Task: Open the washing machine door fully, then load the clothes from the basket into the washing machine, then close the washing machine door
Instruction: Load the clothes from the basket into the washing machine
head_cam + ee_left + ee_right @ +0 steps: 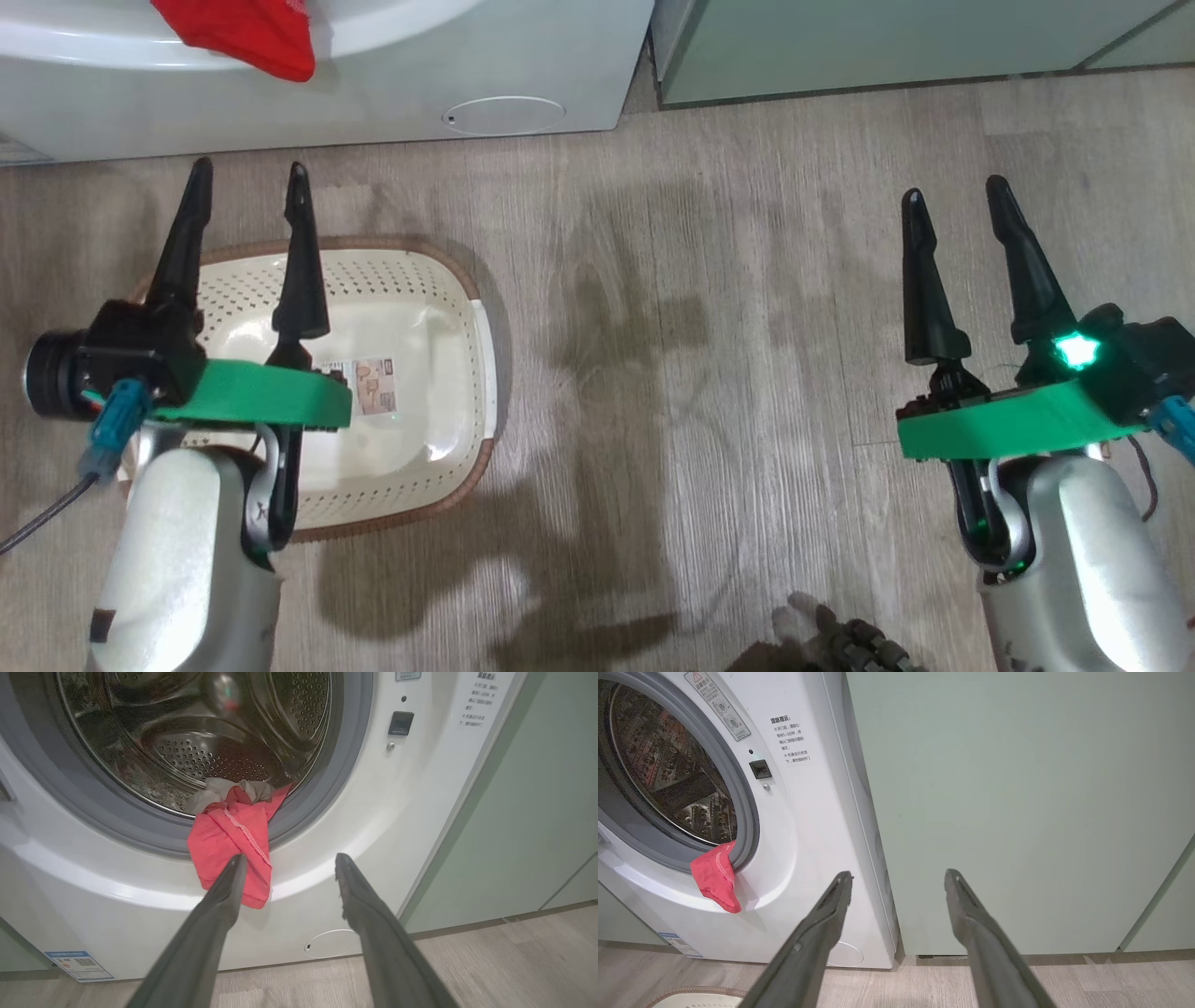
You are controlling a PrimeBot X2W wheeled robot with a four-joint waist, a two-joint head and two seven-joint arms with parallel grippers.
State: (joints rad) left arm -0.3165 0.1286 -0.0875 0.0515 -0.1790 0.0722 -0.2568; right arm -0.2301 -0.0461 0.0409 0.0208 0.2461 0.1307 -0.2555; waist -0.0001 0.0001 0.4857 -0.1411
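Head view: red clothes draped on the washing machine front; cream basket, label inside; left gripper above it, right gripper well apart, both spread wide, holding nothing. Left wrist view: clothes half inside the steel drum, hanging over the grey gasket. Right wrist view: red fold dangling outside.

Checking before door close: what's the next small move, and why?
Probably ease the open left gripper forward onto the clothes and tuck them into the drum. They hang out over the grey gasket and down the washing machine front, so they would likely get pinched at closing.
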